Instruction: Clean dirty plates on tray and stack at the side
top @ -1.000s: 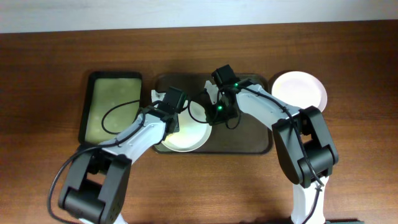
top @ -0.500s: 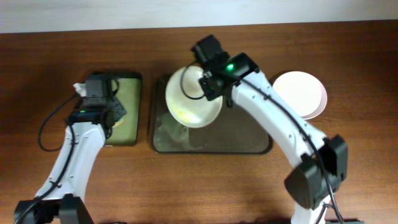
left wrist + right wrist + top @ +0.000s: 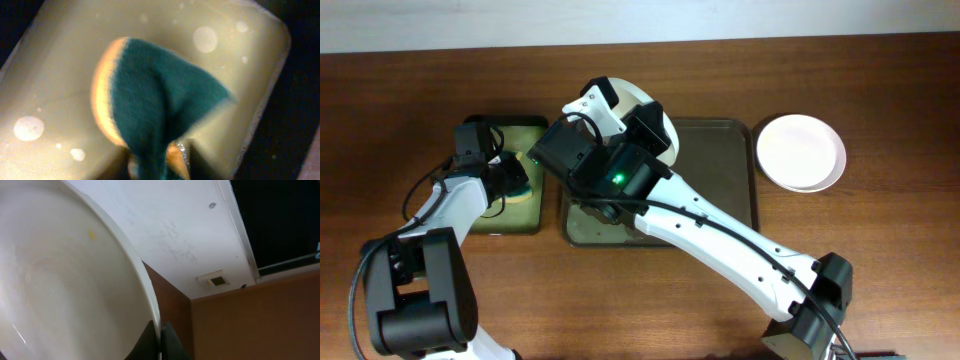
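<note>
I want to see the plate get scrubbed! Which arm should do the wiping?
Left. The left claw is letting go of the green sponge over the small tray, beside the lifted plate. The right claw is busy gripping that plate's rim, so it probably can't wipe.

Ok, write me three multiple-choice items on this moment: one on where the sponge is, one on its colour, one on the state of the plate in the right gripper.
1. Where is the sponge?
A. at the small black tray
B. on the brown tray
C. on the plate at the side

2. What colour is the sponge's scrub face?
A. red
B. dark green
C. white

3. How is the plate in the right gripper?
A. lying flat on the tray
B. held tilted, gripped at its rim
C. stacked at the side

Key: 1 A, the left wrist view shows it against the yellow-green inside. 2 B, that view shows green with a yellow edge. 3 B, the right wrist view shows fingers pinching the rim, ceiling behind.
</note>
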Action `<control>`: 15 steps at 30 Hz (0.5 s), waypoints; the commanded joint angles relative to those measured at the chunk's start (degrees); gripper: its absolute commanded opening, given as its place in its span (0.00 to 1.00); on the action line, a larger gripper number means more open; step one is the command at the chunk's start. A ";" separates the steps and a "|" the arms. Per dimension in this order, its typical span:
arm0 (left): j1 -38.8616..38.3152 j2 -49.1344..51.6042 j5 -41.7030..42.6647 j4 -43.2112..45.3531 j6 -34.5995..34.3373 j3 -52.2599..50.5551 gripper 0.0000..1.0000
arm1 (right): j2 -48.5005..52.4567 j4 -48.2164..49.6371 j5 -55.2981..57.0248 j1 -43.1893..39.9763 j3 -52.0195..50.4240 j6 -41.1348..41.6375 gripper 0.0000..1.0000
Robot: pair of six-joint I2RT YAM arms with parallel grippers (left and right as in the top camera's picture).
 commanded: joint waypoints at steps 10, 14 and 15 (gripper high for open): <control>0.09 -21.64 1.42 -4.68 1.01 0.24 0.96 | -0.90 -0.17 3.08 -0.04 1.20 -1.20 0.04; 0.09 -26.12 1.42 -10.08 0.98 0.24 0.99 | 0.09 0.68 -14.84 -1.90 0.39 3.45 0.04; 0.09 -26.05 1.42 -11.63 1.01 0.24 1.00 | 1.92 1.07 -16.72 -3.91 -0.52 -1.70 0.04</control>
